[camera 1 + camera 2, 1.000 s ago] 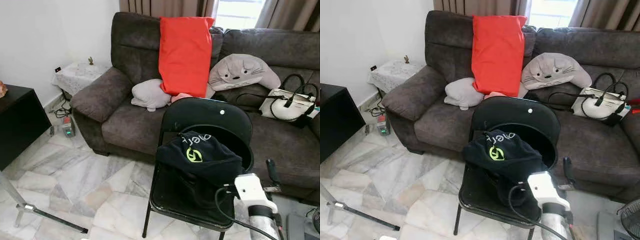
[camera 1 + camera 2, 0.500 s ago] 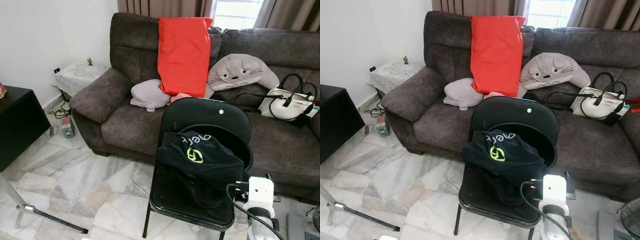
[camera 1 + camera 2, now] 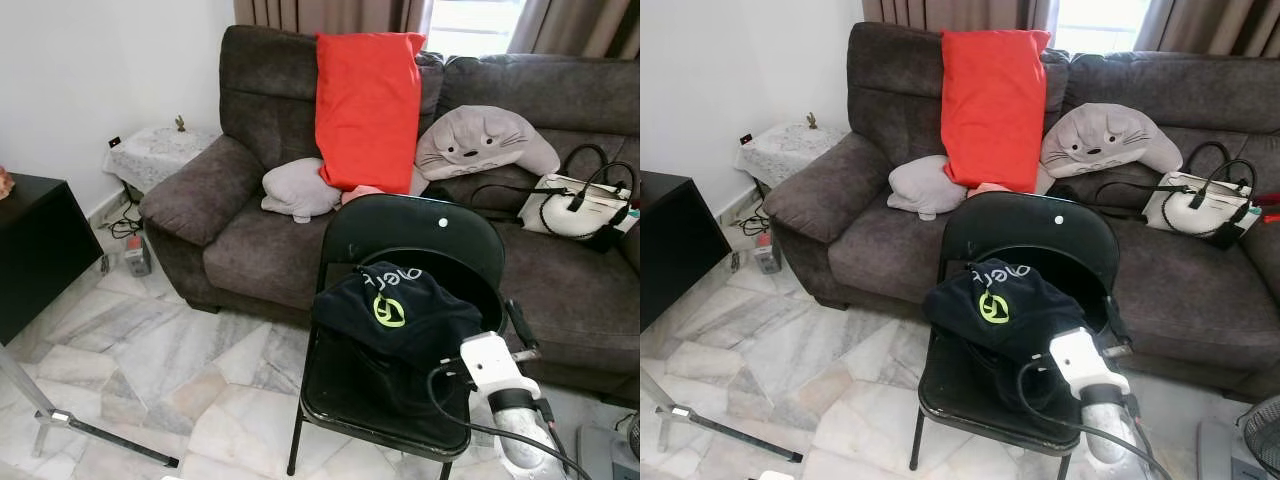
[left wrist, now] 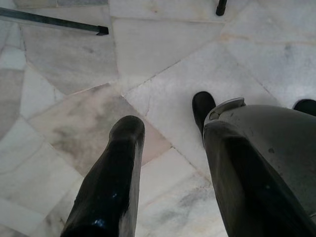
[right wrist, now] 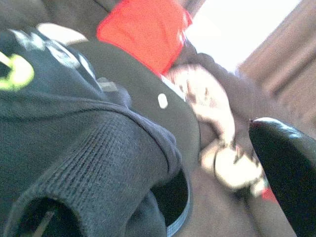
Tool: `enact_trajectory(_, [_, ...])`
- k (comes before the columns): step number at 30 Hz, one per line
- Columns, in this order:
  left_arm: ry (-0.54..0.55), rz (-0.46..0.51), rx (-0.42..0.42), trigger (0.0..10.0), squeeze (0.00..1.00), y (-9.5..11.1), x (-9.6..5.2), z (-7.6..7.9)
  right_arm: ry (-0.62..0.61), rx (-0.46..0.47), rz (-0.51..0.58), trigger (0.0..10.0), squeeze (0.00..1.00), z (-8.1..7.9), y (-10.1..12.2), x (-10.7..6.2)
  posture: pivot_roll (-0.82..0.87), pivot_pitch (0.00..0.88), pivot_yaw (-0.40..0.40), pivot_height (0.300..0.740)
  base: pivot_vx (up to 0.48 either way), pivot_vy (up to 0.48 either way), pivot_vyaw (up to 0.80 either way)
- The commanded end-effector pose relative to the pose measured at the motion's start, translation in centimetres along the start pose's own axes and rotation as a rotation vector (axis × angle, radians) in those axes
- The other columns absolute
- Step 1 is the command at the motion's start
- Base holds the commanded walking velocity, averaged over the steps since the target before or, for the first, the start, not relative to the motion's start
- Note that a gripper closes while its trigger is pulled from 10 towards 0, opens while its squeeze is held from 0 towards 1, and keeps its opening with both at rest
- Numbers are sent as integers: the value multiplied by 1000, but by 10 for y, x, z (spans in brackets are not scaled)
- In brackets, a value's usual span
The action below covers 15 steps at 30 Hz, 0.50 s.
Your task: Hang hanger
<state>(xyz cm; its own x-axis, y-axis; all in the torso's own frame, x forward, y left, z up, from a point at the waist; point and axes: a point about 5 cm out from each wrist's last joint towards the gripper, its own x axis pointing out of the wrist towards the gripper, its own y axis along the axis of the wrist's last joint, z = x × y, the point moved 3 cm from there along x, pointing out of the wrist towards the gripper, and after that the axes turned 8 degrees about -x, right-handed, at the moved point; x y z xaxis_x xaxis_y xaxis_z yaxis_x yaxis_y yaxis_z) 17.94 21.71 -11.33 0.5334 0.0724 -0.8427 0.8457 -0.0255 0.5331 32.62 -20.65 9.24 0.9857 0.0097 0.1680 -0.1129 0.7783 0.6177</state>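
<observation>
R gripper (image 3: 522, 330) is reaching up at the right edge of the black folding chair (image 3: 420, 240), just beside the dark garment (image 3: 395, 315) w/ the lime-green logo; one black finger (image 5: 289, 168) is showing in the right wrist view, so can't tell if it's wide or narrow, and it's holding nothing that can be made out. The garment is lying bunched over the chair's seat and lower backrest, cuff end nearest the wrist cam. No hanger can be made out on or around it.

L gripper (image 4: 168, 148) is hanging idle over the marble floor (image 4: 163, 44), fingers parted, nothing btwn them.

Farther out: a dark grey sofa (image 3: 250, 220) is sitting behind the chair w/ a red cushion (image 3: 368, 100) upright, a grey animal cushion (image 3: 485, 145) to its right, and a white handbag (image 3: 580, 205) at far right. A metal stand leg (image 3: 95, 435) is crossing the near-left floor.
</observation>
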Motion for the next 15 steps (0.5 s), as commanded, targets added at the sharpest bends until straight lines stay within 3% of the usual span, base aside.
enact_trajectory(1, [4, -12, 28, 10000, 0, -3, -1, -3, -47, -49, 116, 10000, 0, 13, 22, 13, 49, 0, 37, 740, 0, 0, 0])
enact_trajectory(2, [5, -12, 30, 10000, 0, -2, -1, -3, -79, -139, 240, 10000, 0, 24, 47, 23, 49, 0, 38, 740, 0, 0, 0])
enact_trajectory(6, [7, -13, 29, 10000, 0, -3, -1, -4, -166, -188, 372, 10000, 0, 46, 82, 38, 47, 0, 36, 740, 0, 0, 0])
enact_trajectory(12, [8, -14, 26, 10000, 0, -4, -1, -3, -337, -213, 413, 10000, 0, 85, 102, 44, 50, 0, 36, 740, 0, 0, 0])
enact_trajectory(15, [7, -14, 26, 10000, 0, -4, -1, -3, -378, -236, 410, 10000, 0, 96, 104, 45, 44, 0, 37, 740, 0, 0, 0])
